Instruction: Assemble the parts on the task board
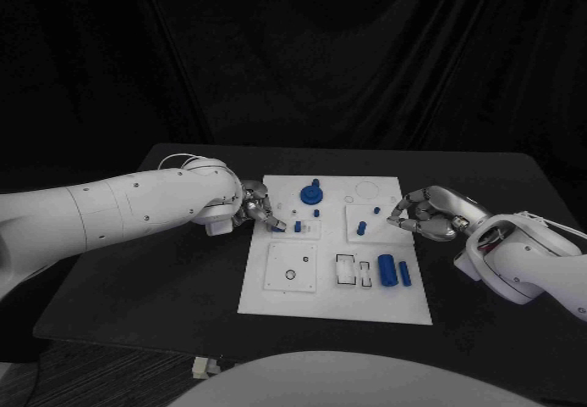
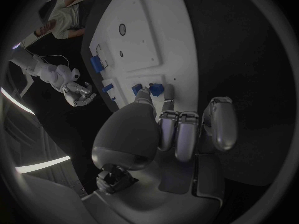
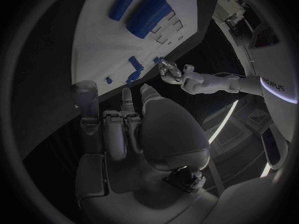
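Your left hand (image 1: 254,210) sat at the board's (image 1: 332,305) left edge, fingertips (image 2: 144,92) down on a small blue peg (image 1: 277,225), thumb and a finger pinched around it. The right hand (image 1: 426,214) hung at the right edge, fingers curled in, nothing held that I could make out.

Parts were scattered across the board: a round knob (image 1: 312,195) standing near the far edge, short pegs (image 1: 362,226) mid-board, two long blue bars (image 1: 387,270) lying side by side near the right edge. My read was that they were light, rigid plastic, smooth enough to slip, so you took the pegs low on their sides and the bars across the middle.

The board looked hard and slick and could skate on the black table (image 1: 135,280) if you pushed sideways. Dark curtains closed in the room behind.
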{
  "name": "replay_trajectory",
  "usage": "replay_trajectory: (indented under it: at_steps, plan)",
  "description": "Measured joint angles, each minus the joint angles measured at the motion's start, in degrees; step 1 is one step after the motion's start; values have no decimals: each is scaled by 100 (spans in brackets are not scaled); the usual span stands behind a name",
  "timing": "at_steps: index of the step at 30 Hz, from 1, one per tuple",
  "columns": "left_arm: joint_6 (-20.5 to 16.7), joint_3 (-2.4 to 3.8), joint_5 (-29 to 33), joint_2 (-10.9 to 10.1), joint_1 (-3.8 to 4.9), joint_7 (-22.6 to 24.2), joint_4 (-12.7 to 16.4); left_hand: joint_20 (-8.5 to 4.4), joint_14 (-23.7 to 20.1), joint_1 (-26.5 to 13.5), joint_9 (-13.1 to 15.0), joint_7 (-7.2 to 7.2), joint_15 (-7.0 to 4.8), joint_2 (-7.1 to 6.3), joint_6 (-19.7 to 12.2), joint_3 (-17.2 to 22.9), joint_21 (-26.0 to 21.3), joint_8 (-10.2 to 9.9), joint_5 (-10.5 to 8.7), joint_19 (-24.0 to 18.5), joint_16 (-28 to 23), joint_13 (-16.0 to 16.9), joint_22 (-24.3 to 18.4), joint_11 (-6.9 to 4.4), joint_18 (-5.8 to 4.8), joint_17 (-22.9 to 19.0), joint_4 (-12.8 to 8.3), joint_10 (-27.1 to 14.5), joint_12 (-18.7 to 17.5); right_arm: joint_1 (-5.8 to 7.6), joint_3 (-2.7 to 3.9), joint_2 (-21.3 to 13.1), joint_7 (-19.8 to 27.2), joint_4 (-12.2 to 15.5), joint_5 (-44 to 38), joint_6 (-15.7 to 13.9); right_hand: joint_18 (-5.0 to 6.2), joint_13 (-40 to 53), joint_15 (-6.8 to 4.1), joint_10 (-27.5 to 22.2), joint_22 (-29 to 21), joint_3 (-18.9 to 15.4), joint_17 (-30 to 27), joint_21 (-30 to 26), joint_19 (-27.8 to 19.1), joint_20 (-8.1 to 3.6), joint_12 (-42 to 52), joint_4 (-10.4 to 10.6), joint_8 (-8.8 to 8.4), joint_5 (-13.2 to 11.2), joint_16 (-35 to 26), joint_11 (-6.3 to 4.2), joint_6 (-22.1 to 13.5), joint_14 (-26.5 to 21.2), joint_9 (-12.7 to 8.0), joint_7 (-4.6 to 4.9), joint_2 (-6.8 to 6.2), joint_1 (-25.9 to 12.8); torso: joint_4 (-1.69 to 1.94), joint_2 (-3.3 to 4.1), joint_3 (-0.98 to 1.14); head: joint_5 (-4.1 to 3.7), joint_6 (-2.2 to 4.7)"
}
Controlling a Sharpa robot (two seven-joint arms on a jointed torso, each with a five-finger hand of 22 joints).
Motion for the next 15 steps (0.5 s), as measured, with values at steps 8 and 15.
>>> replay_trajectory:
  at_steps: [8,15]
  plan:
    - [-2,-4,49,-1,-25,8,-27,0,14,253,-1,-93,5,-97,236,118,0,106,22,0,0,117,0,-2,0,0,-24,1,4,0,0,-3,-12,4,0,7,0,0,0,0,-1,0,0,0,0,0,0,0,0,0,0,0,0,0,0,0,30,30,1,2,0,-3,0]
    - [10,-4,79,-3,-34,8,-34,-36,11,389,-269,-171,-59,-223,362,216,0,277,20,-6,0,117,0,-32,1,0,-87,-25,1,-1,0,0,-22,4,0,14,0,0,0,0,-1,15,0,0,0,0,0,-15,0,0,0,0,0,0,0,0,30,30,1,4,0,13,0]
